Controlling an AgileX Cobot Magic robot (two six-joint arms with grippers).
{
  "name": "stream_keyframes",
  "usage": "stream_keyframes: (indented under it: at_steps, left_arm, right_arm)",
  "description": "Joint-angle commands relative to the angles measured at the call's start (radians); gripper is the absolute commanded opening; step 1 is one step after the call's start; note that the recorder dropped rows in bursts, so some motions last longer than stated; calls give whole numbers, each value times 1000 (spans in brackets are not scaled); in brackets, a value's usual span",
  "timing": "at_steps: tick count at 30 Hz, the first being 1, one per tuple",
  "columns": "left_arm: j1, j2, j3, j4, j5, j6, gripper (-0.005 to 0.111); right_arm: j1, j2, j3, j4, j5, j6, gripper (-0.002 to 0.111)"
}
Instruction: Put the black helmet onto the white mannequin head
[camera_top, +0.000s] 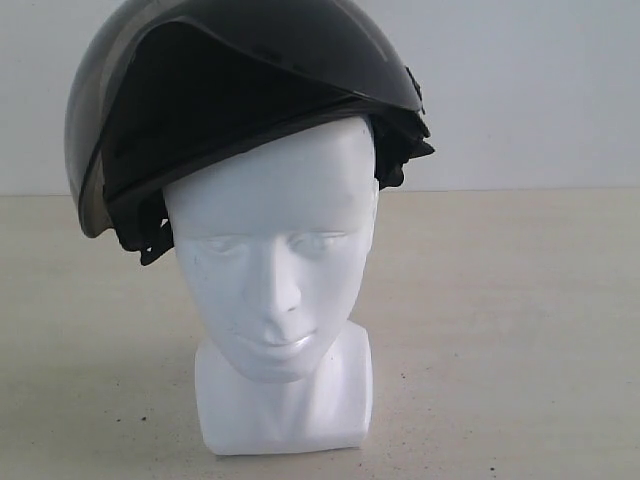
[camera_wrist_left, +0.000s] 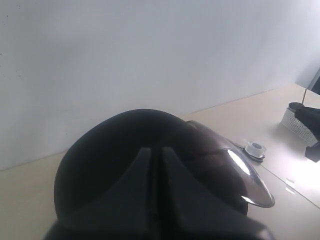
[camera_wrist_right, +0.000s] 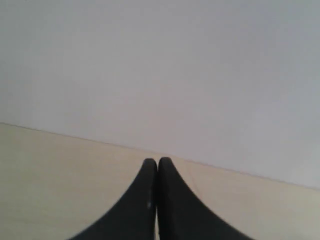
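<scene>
The black helmet (camera_top: 250, 60) sits tilted on the white mannequin head (camera_top: 275, 250), its smoky visor (camera_top: 85, 130) hanging lower on the left and the face uncovered. No gripper shows in the exterior view. In the left wrist view my left gripper (camera_wrist_left: 152, 149) is shut, its fingertips close against the helmet (camera_wrist_left: 100, 150) shell, with the visor (camera_wrist_left: 245, 175) off to one side. I cannot tell whether the fingers touch the shell; nothing shows between them. My right gripper (camera_wrist_right: 157, 161) is shut and empty over bare table, facing the wall.
The head stands on a beige table (camera_top: 520, 330) before a plain pale wall. In the left wrist view a small white round object (camera_wrist_left: 256, 147) and a white mesh container (camera_wrist_left: 295, 122) with a dark item lie beyond the helmet.
</scene>
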Motion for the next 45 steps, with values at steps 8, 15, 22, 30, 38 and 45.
stream_keyframes:
  at_steps: [8, 15, 22, 30, 38, 45]
  left_arm:
    - [1, -86, 5, 9, -11, -7, 4]
    - [1, -88, 5, 9, -11, -7, 4]
    - [1, -88, 5, 9, -11, -7, 4]
    - [1, -88, 5, 9, -11, -7, 4]
    - [1, -88, 5, 9, -11, -6, 4]
    - [1, -88, 5, 9, -11, -6, 4]
  right_arm:
    - [-2, -18, 3, -16, 780, -8, 0]
    - [-2, -18, 3, -16, 779, 64, 0]
    - [-2, -18, 7, -16, 753, 291, 0]
    - [-2, -21, 34, -304, 685, 1044, 0]
    - [-2, -28, 52, -473, 645, 1402, 0]
    - [-2, -25, 52, -511, 842, 1271, 0]
